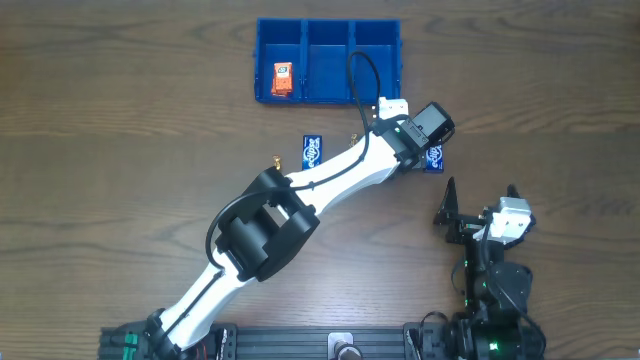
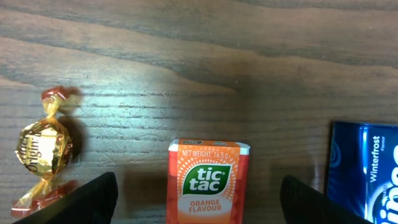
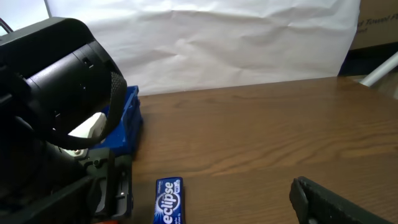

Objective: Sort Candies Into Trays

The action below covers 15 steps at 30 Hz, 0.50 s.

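A blue three-compartment tray stands at the far edge, with one orange candy box in its left compartment. My left arm reaches across to the right. Its gripper is open, low over the table, and a second orange mint box lies flat between its fingers. A gold-wrapped candy lies on one side of that box and a blue mint pack on the other. My right gripper stands open near the front right, holding nothing.
Another blue mint pack lies mid-table in front of the tray. A small gold candy sits to its left. The left arm's wrist looms close to the right gripper. Bare wood spreads at the left and far right.
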Available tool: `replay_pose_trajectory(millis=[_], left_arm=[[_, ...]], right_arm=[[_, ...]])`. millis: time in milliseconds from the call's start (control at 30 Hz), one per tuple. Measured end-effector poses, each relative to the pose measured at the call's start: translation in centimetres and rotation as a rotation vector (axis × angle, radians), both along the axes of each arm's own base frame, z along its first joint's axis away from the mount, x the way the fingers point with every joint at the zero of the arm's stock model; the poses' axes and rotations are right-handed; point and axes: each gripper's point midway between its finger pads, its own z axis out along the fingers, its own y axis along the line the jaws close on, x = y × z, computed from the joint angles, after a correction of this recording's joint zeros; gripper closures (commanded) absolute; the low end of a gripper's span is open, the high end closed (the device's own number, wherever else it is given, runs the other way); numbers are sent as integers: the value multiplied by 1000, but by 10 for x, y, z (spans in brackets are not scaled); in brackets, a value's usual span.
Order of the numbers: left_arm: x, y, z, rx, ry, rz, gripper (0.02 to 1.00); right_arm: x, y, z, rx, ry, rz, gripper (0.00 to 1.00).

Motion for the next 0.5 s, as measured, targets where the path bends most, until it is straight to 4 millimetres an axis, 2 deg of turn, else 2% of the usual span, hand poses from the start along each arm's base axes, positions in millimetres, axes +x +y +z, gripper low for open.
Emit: replay_pose_trajectory(millis=[233,500], left_arm=[[-1,-1,-7,1,12,-9,257],[-1,-2,-9,-2,17,-12,457]], right_arm=[[0,0,0,0,0,0,3],[0,0,0,0,0,0,5]])
